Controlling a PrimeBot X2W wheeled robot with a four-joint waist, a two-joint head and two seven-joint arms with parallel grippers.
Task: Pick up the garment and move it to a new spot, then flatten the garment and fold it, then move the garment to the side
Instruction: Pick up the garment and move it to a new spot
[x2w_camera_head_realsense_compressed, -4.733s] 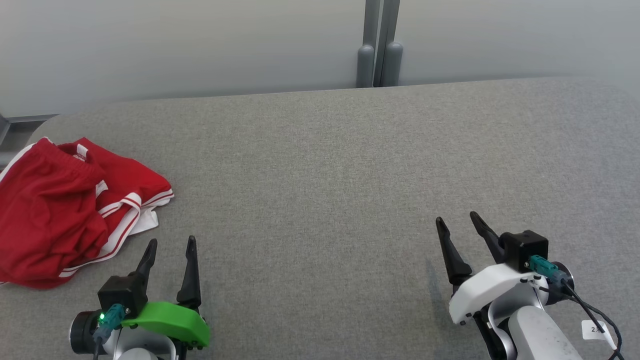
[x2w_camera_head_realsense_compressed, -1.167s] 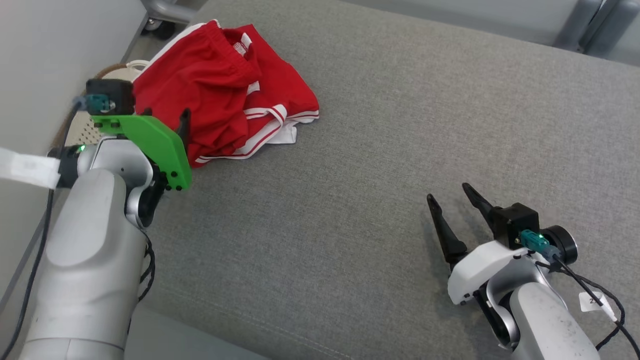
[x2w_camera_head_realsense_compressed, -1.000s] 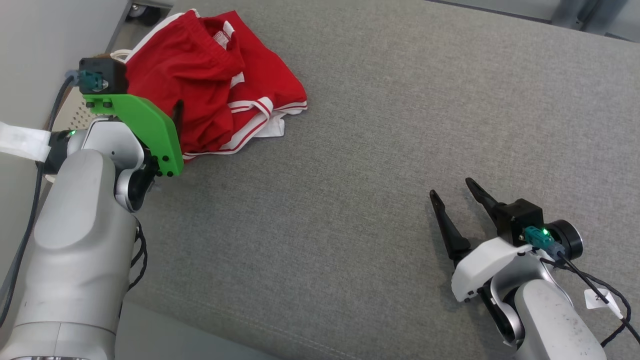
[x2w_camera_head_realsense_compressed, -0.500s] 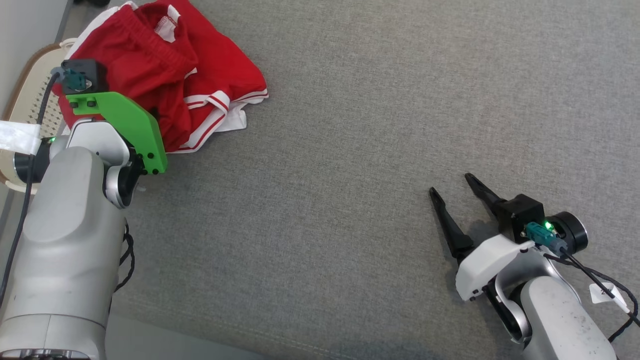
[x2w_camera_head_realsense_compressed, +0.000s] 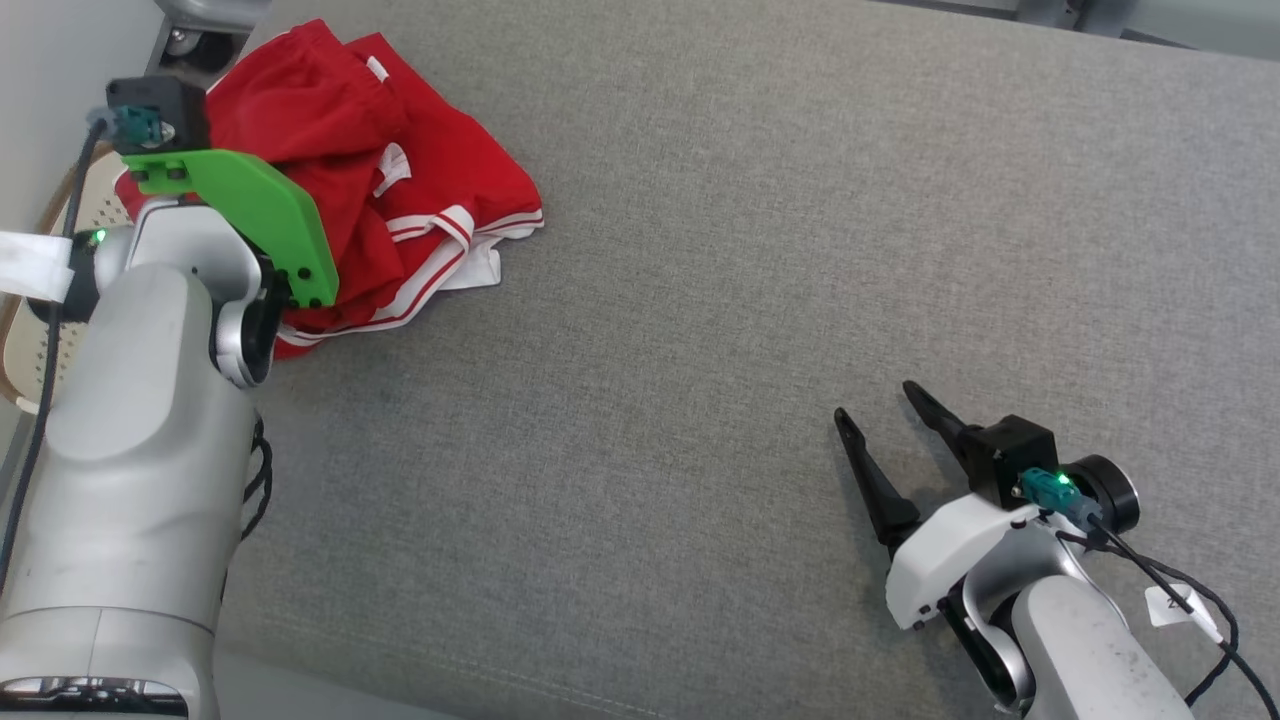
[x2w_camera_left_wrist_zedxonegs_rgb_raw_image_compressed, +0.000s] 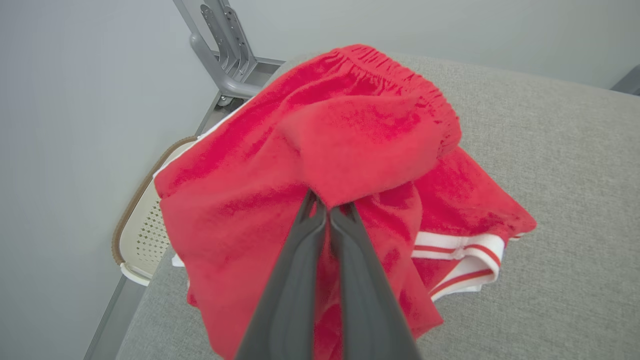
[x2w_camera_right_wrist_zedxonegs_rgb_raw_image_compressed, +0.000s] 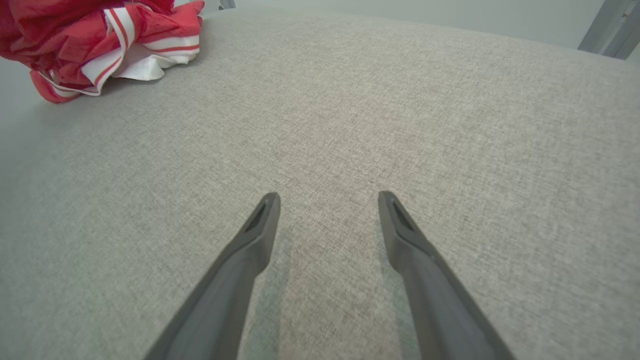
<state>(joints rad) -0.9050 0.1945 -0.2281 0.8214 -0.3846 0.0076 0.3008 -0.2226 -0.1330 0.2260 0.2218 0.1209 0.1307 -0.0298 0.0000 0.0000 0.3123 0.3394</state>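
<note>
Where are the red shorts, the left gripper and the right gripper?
red shorts (x2w_camera_head_realsense_compressed: 450, 170): head view, plain red cloth above the hem.
left gripper (x2w_camera_left_wrist_zedxonegs_rgb_raw_image_compressed: 327, 210): left wrist view, between its shut fingertips.
right gripper (x2w_camera_right_wrist_zedxonegs_rgb_raw_image_compressed: 328, 196): right wrist view, between its open fingertips.

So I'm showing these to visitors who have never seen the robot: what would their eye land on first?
The red shorts with white stripes, crumpled at the far left corner of the grey padded top, stand out most. Next comes the left hand, pinched shut on a fold of them, with a bright green plate on its wrist. The right hand is open at the near right, apart from the cloth.
</note>
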